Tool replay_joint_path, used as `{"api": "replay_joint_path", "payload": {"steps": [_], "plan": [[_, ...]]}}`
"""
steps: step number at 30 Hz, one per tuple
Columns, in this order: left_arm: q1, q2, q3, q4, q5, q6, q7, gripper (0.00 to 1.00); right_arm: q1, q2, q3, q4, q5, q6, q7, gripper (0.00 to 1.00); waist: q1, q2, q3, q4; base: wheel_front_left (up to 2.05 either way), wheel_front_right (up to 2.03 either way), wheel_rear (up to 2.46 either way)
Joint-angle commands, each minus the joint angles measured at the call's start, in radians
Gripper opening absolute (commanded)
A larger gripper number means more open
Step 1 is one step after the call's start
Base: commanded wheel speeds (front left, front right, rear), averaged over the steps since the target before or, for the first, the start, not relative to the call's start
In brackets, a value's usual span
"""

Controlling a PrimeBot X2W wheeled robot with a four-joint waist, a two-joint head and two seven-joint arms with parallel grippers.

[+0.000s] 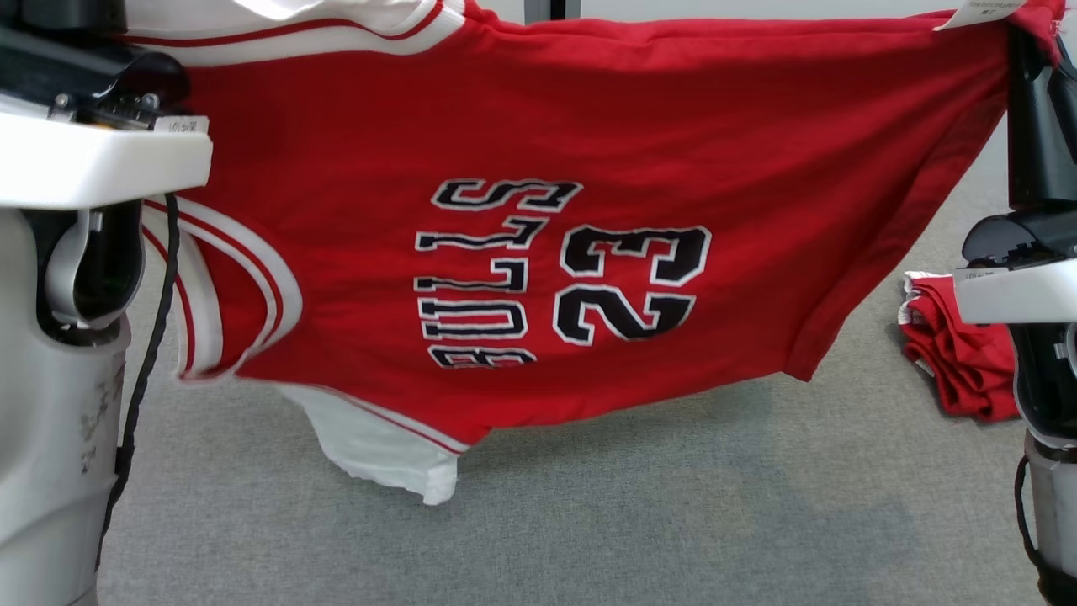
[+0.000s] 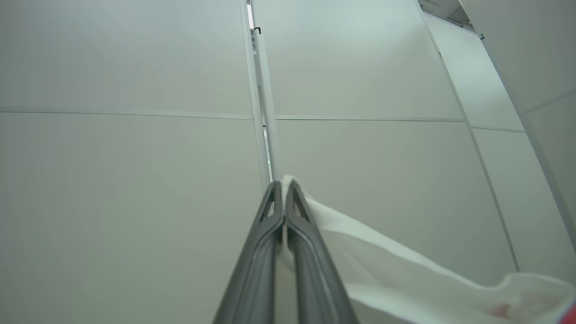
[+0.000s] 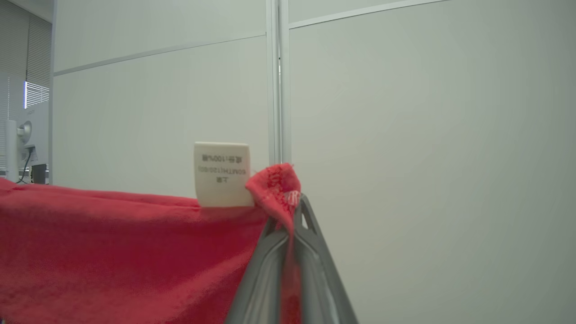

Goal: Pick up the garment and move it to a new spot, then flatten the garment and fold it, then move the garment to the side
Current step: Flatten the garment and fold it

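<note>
Head view: red jersey (image 1: 538, 278) is held up in the air, stretched sideways between the two arms, over the middle of the grey surface (image 1: 589, 522). Black "BULLS 23" lettering (image 1: 559, 269) faces the camera, turned on its side. The striped white trim end is at the left and the plain red end at the right. A white flap (image 1: 387, 459) hangs lowest, under the jersey's left half; cannot tell if it touches the surface. A second red cloth pile (image 1: 959, 353) lies near the right edge of the surface, well apart from the jersey.

Left wrist view: left gripper (image 2: 283, 186) has its fingers pressed together, pinching white fabric of the jersey, which drapes off to the right. Pale wall panels (image 2: 135, 157) are behind.

Right wrist view: right gripper (image 3: 288, 220) is clamped on a red corner of the jersey, with a bit of cloth poking above the tips. A white label (image 3: 222, 174) stands just beside that corner, print upside down.
</note>
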Motion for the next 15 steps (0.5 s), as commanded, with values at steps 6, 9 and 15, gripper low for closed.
{"api": "replay_joint_path", "payload": {"steps": [6,9,15], "plan": [[-0.102,-0.005,-0.022,0.157,-0.024,-0.031,0.002,0.0,-0.076,0.008,0.0,0.068,0.013,0.0,-0.013,0.0,0.0,0.0,0.049,-0.009,0.0,0.0,0.0],[-0.178,-0.002,-0.028,0.258,-0.029,-0.049,-0.022,0.0,-0.158,0.021,0.009,0.126,0.015,0.0,-0.021,0.0,0.0,0.0,0.098,-0.014,0.0,0.0,0.0],[-0.378,-0.013,-0.066,0.476,-0.032,-0.072,-0.091,0.0,-0.388,0.032,0.042,0.303,-0.01,0.0,-0.074,0.0,0.0,0.0,0.201,-0.02,0.0,0.0,0.0]]}}
